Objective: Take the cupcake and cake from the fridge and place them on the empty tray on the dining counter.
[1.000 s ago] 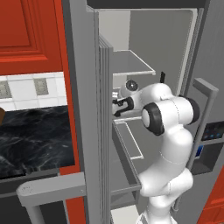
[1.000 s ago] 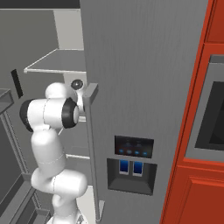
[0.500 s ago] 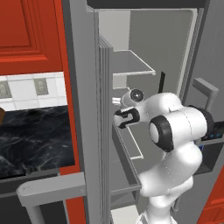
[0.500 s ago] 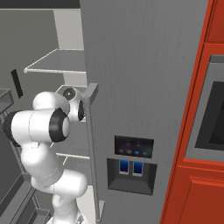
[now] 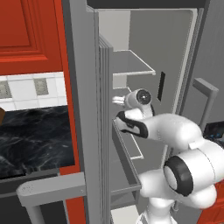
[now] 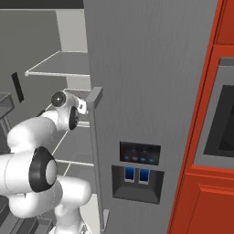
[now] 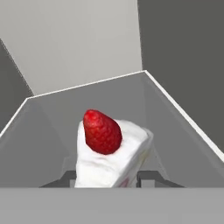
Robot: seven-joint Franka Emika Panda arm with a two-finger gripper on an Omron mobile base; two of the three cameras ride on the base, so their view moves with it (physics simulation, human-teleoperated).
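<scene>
The cake (image 7: 111, 151), a white wedge topped with a red strawberry, sits between my two dark fingertips (image 7: 146, 178) in the hand view. My gripper (image 7: 107, 178) is shut on it, over a white-edged grey shelf (image 7: 175, 127) inside the fridge (image 5: 83, 109). In the left base view my hand (image 5: 127, 124) reaches into the open fridge at mid height, its fingertips hidden behind the door's edge. From the right base view my wrist (image 6: 68, 112) shows just left of the closed door's bar handle (image 6: 96, 146). The cupcake, the empty tray and the dining counter are out of view.
A glass shelf (image 5: 133, 65) hangs above my hand. The open fridge door (image 5: 94, 144) stands close on the left, and the closed door with its dispenser panel (image 6: 137, 171) on the right. A black marble wall counter (image 5: 30, 135) lies left of the fridge.
My elbow has swung down and toward the cameras, and the hand has dropped a little inside the fridge. The jaws have narrowed very slightly.
</scene>
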